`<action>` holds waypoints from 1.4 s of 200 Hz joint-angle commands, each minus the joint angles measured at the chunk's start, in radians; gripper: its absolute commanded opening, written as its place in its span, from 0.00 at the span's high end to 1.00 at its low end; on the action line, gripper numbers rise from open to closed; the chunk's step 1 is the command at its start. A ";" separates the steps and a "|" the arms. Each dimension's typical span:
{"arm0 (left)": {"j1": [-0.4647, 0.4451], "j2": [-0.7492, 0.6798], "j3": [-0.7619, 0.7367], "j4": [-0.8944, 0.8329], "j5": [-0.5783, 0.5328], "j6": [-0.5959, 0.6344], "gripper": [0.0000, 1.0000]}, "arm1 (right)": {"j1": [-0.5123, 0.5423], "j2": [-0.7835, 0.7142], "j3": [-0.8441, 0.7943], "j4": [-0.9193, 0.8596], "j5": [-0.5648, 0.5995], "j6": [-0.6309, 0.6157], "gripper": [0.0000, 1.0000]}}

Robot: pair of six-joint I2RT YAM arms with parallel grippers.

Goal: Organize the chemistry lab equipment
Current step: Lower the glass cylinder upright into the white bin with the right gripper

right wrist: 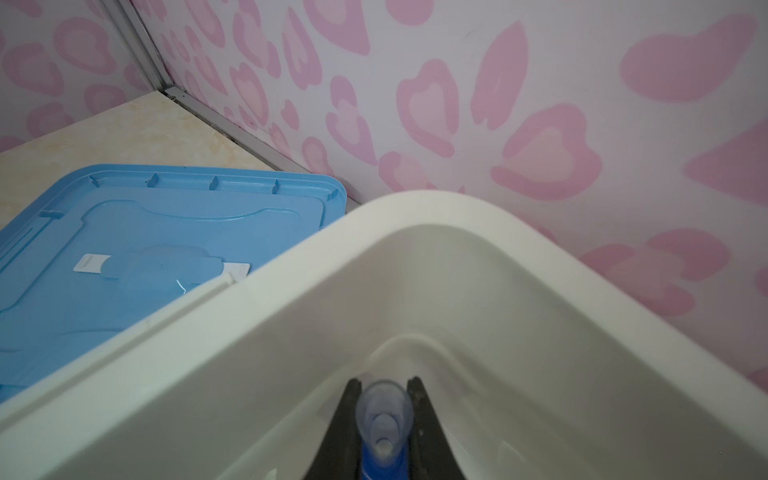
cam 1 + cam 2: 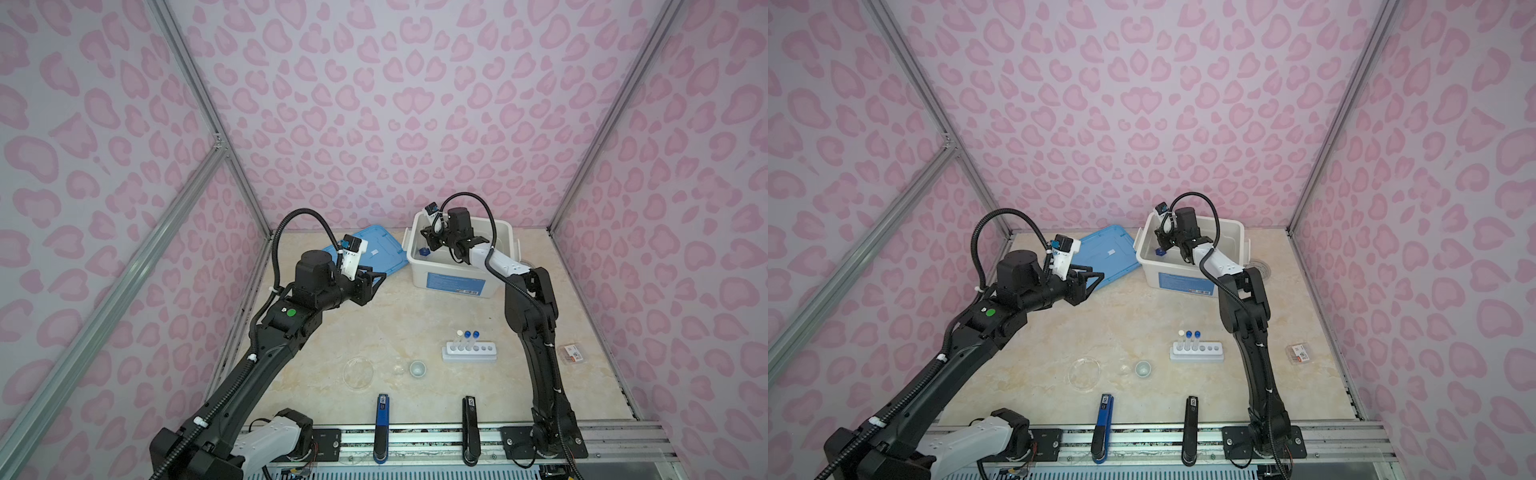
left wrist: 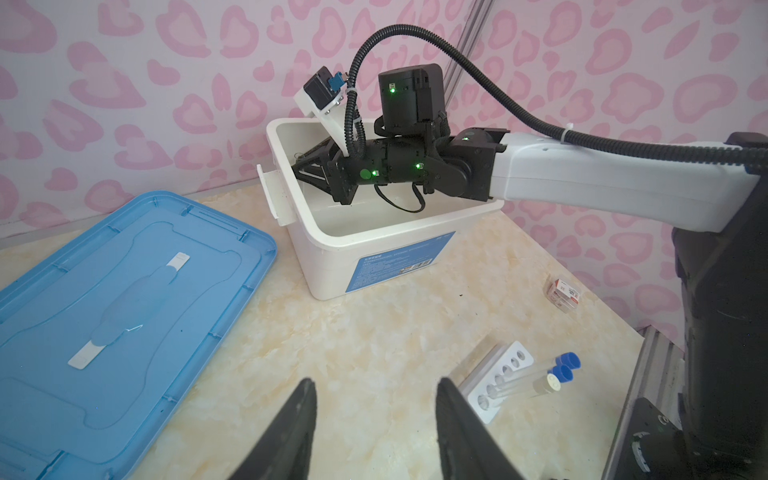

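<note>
My right gripper (image 1: 384, 380) reaches down inside the white bin (image 2: 512, 235) and is shut on the tiny blue-based cylinder (image 1: 384, 413), whose blue base (image 2: 424, 251) shows near the bin's left wall in both top views. My left gripper (image 3: 376, 380) hangs open and empty over bare table, beside the blue lid (image 2: 376, 248). The white six-hole rack (image 2: 469, 354) stands toward the front right with three capped tubes (image 2: 468, 338) in it, one white-capped and two blue-capped. The clear round dish (image 2: 357, 372) and the small white cup (image 2: 417, 368) sit left of the rack.
The blue lid (image 3: 124, 299) lies flat at the back, left of the bin (image 3: 374, 257). A small clear box (image 2: 571, 353) lies by the right wall. A clear tape roll (image 2: 1261, 270) sits behind the right arm. Two tool holders (image 2: 382, 428) stand at the front edge.
</note>
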 commanded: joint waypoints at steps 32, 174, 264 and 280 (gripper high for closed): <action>-0.001 0.001 -0.007 0.012 -0.011 0.001 0.51 | 0.000 0.044 0.044 -0.040 -0.016 -0.018 0.82; -0.002 0.021 0.000 0.008 -0.013 0.003 0.51 | -0.013 0.083 0.068 -0.035 -0.021 0.000 0.82; -0.001 0.027 0.003 0.000 -0.017 0.010 0.51 | -0.015 0.098 0.084 -0.044 -0.022 -0.002 0.78; -0.001 0.024 -0.002 0.006 -0.021 0.006 0.51 | -0.017 0.098 0.090 -0.047 -0.024 -0.005 0.76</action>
